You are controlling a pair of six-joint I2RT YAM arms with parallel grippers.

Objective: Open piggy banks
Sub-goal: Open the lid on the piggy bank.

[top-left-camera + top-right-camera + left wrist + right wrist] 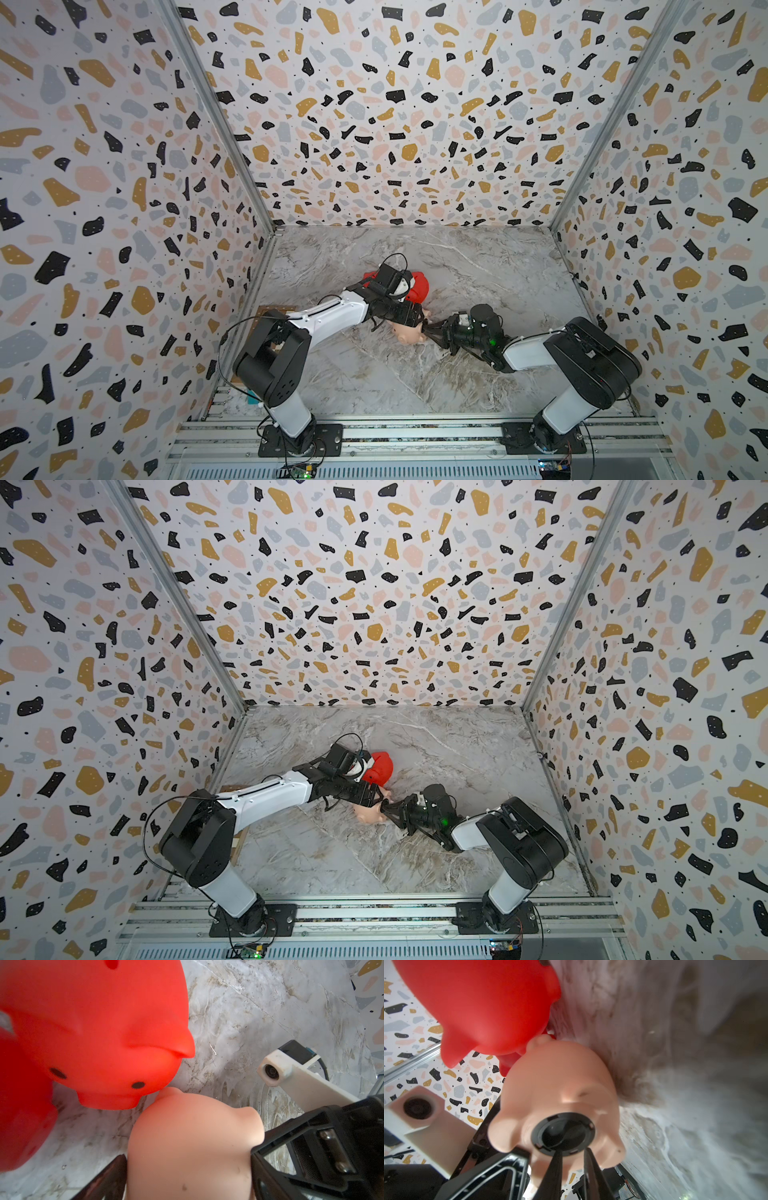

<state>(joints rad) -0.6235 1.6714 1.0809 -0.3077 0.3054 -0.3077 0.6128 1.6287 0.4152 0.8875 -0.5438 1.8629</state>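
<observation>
The pale peach pig (pixel 409 332) sits at the middle of the work, tipped on its side so that its belly faces the right arm. This looks deliberate, since the black plug (pixel 563 1133) in that belly is what has to come out. The left gripper (pixel 187 1167) has its jaws spread wide and pressed against both flanks of this pig. It is a bracing hold, by my reading, meant to stop the round body rolling or twisting while the plug is worked. The right gripper (pixel 572 1151) comes straight at the belly with its jaws narrowed to a slim gap and its fingertips (pixel 557 1154) at the plug's rim; whether they actually pinch anything I cannot tell. A red pig (pixel 93 1032) stands touching the peach pig's head end, and a second red pig (pixel 20 1115) is just beyond that one — both upright on the marble tabletop (pixel 498 270), with their undersides hidden. The peach pig's plug is still seated, so it is not yet open.
</observation>
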